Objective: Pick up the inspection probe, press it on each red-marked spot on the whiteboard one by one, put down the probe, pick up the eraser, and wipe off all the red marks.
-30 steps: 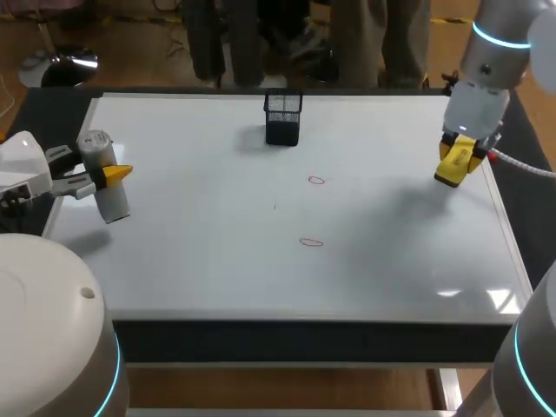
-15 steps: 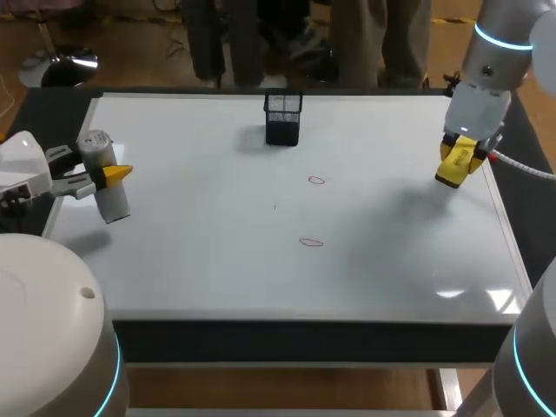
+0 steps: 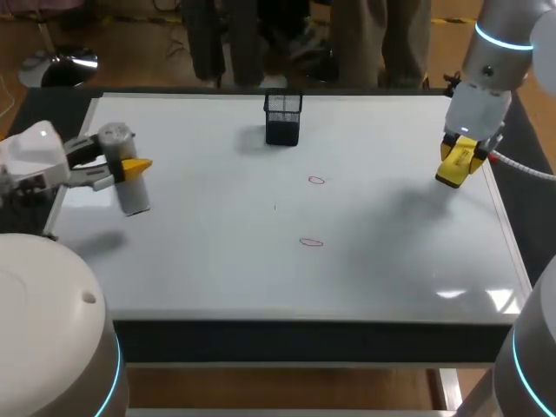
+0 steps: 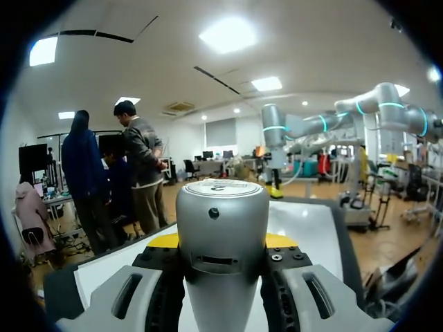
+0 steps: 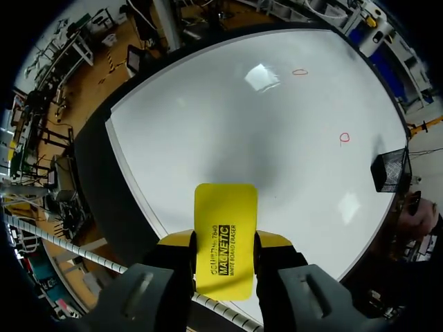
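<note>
The whiteboard (image 3: 200, 252) fills the tabletop in front of you, bare white apart from a black mesh holder (image 3: 283, 117) standing near its far edge and two small red rings toward the middle: the far red mark (image 3: 315, 180) and the near red mark (image 3: 311, 241). Your left gripper (image 3: 129, 165) is over the board's left part, its yellow-tipped fingers clamped from both sides on the inspection probe (image 3: 135, 195). The probe is a grey cylinder held roughly upright with its capped end up, and the left wrist view shows the tips pressed to either side of the barrel. The probe's shadow lies apart from it on the board, so I judge its lower end is off the surface. Both marks are well apart from it. Your right gripper (image 5: 221, 245) hangs at the board's right edge with its fingers closed on the yellow eraser (image 5: 225, 207), so the eraser is already in hand. By my reading you are at the start of the pressing step, with the probe picked up and both rings waiting. The next move calls for carrying the probe rightward to one ring, centring its lower end over it, then coming straight down with light pressure. Leave the right arm out of the way until both are pressed.
</note>
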Motion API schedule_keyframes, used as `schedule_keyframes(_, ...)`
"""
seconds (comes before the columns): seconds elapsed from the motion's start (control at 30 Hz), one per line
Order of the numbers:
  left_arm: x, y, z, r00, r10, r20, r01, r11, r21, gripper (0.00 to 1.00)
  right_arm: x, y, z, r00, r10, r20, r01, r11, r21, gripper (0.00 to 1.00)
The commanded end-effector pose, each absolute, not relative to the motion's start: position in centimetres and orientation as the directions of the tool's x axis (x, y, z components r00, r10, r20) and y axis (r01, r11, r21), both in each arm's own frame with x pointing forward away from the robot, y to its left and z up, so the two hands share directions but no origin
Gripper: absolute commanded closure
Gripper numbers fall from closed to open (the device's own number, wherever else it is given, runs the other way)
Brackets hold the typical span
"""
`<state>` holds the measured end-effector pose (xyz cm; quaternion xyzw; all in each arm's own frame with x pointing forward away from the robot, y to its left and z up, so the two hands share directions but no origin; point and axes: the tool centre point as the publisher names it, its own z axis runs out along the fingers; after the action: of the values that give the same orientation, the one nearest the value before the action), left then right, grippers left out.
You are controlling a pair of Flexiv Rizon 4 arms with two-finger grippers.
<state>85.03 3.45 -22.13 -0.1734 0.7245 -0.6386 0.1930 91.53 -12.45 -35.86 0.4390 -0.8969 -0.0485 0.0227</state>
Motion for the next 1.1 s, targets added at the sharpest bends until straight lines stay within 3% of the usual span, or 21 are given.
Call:
schedule_keyframes(0.03, 87.3, 1.0, -22.0, -0.897, -0.439, -0.048, -0.012, 0.133, -0.991, 1.00, 91.6, -12.5, -35.8, -0.612, -0.791, 0.001, -0.787, 0.608, 0.106, 1.00)
schedule_keyframes(1.1, 90.8, -20.1, -23.2, -0.999, -0.028, -0.033, 0.030, 0.100, -0.995, 1.00, 91.6, -12.5, -35.8, -0.612, -0.791, 0.001, -0.787, 0.608, 0.106, 1.00)
